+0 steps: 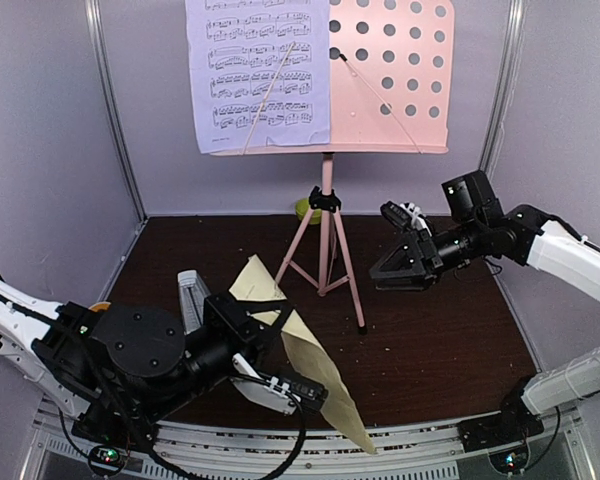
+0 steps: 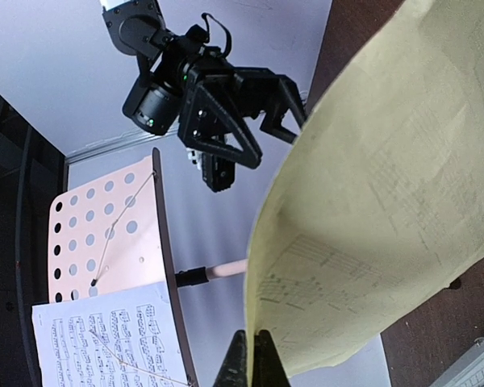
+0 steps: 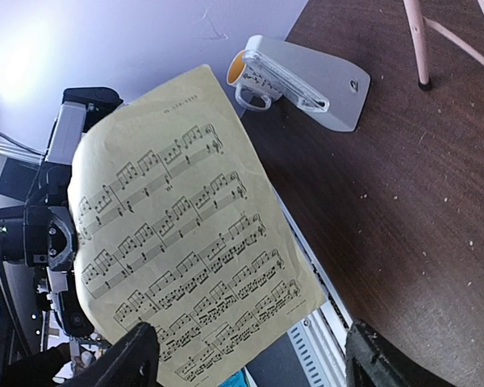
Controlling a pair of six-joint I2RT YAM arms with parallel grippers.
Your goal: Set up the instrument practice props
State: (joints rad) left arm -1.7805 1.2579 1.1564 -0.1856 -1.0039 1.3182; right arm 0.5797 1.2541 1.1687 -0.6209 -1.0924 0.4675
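Observation:
The pink tripod music stand (image 1: 326, 230) stands at the back centre. The lavender page (image 1: 257, 72) lies on the left half of its perforated desk (image 1: 390, 75); the right half is bare. My left gripper (image 1: 275, 325) is shut on the edge of the pale-yellow page (image 1: 315, 365) and holds it tilted above the table's front; its fingertips (image 2: 262, 363) pinch the sheet (image 2: 387, 201). My right gripper (image 1: 405, 268) is open and empty in the air right of the stand, and the yellow page's printed side (image 3: 177, 234) faces it. The grey metronome (image 3: 315, 81) stands upright near the left wall (image 1: 190, 297).
A mug with an orange inside (image 3: 235, 68) sits behind the metronome at the far left (image 1: 98, 307). A lime-green bowl (image 1: 305, 208) sits behind the stand's legs at the back wall. Grey walls close in the dark brown table (image 1: 430, 340).

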